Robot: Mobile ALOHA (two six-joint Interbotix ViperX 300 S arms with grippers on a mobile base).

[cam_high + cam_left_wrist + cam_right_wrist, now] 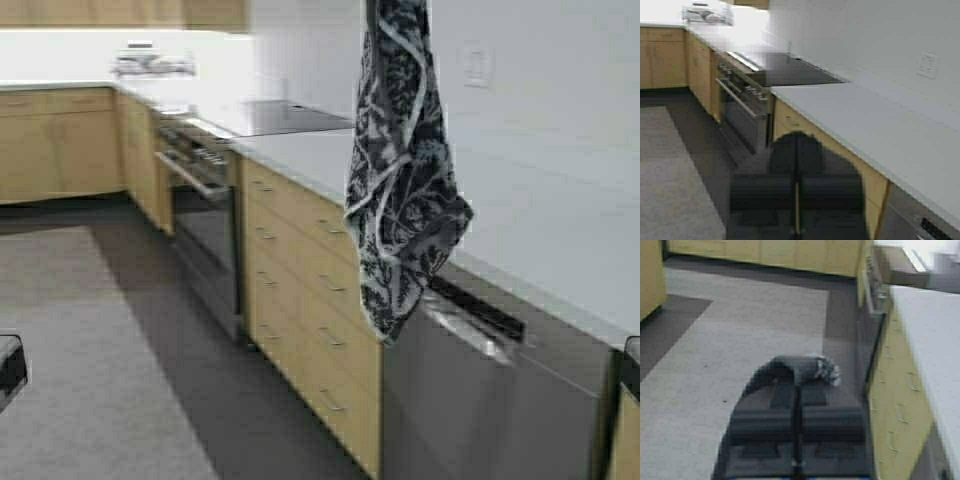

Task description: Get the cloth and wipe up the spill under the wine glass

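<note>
Running along our right side is the long white tabletop (560, 215), with wooden drawers (305, 275), an oven (200, 225) and a dishwasher (490, 390) set under it, and grey carpet (80, 350) on the floor to our left. Next in size is the cloth (400, 170), dark with a white leafy print, hanging limp in the high view from above the frame down past the tabletop edge. Our right hand (796, 427) is clenched on the cloth, a bunched corner of it poking out beyond the fingertips. Our left hand (796, 192) is clenched on nothing, held over the floor beside the drawers. We cannot see the wine glass or any spill on the stretch of tabletop visible here, so we judge the cloth fetched and the wiping not begun. The risk ahead is the loose hanging tail: swung over the tabletop, it could brush the glass and tip it.
</note>
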